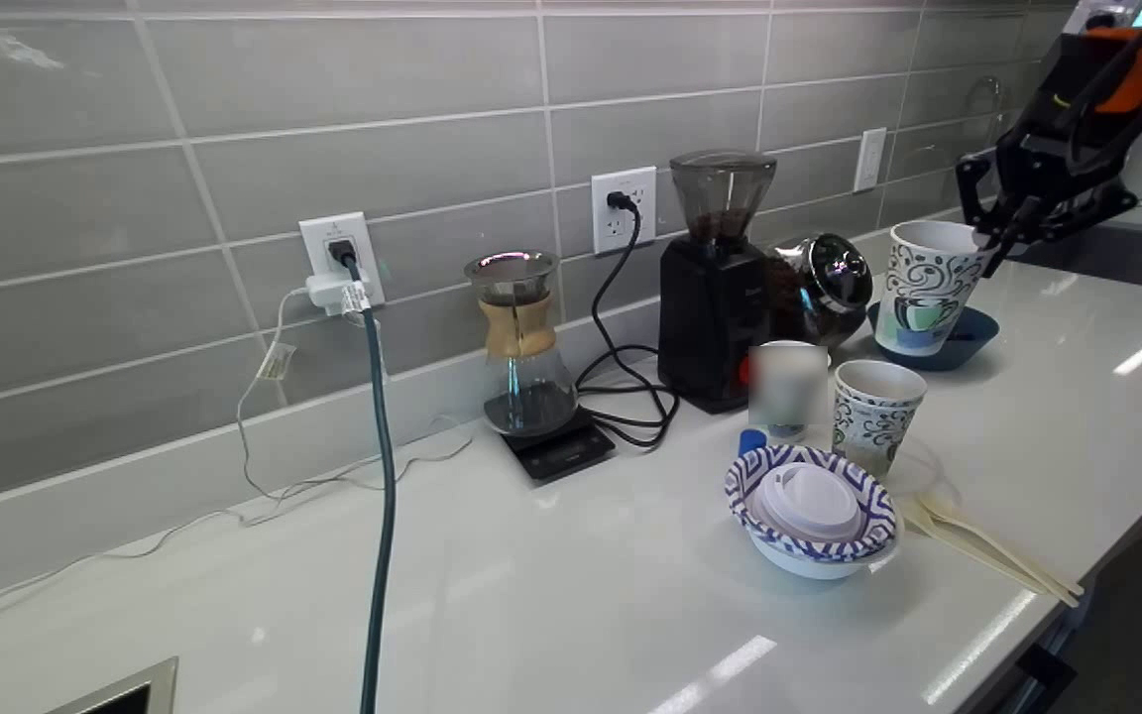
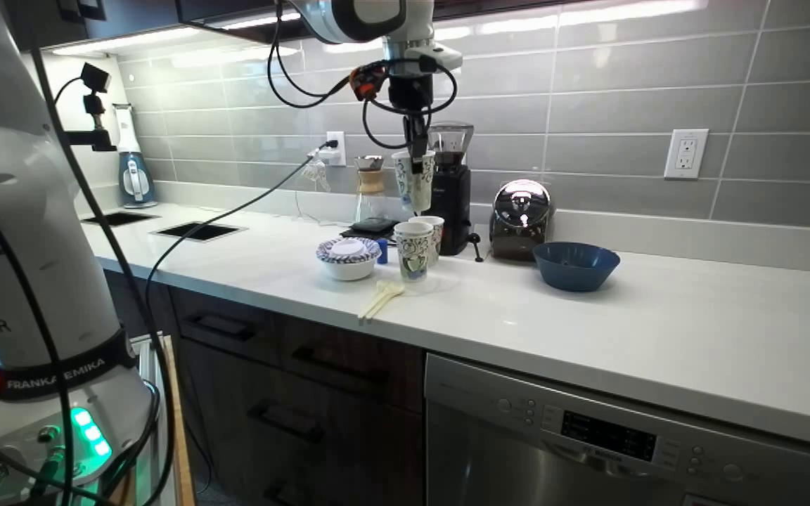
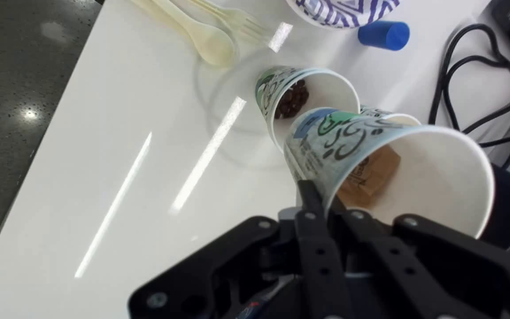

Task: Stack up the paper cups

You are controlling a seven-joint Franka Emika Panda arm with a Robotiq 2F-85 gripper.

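Note:
My gripper [image 3: 326, 199] is shut on the rim of a white paper cup [image 3: 352, 146], one finger inside and one outside. This cup is held in the air, slightly tilted, with a brown packet inside. It also shows in both exterior views [image 1: 928, 288] [image 2: 415, 184]. A second paper cup [image 3: 306, 95] stands upright on the counter with dark beans inside; its rim looks doubled in an exterior view [image 1: 873, 416]. A third paper cup [image 2: 435, 239] stands close behind it, partly blurred in an exterior view [image 1: 787, 392] and mostly hidden in the wrist view [image 3: 401, 118].
A patterned bowl [image 1: 759, 476] with white lids and a blue cap [image 3: 384, 35] stand beside the cups. Pale cutlery [image 2: 382, 299] lies near the counter edge. The coffee grinder [image 1: 715, 307], a tilted jar [image 2: 519, 225] and a dark blue bowl [image 2: 576, 267] stand along the wall side.

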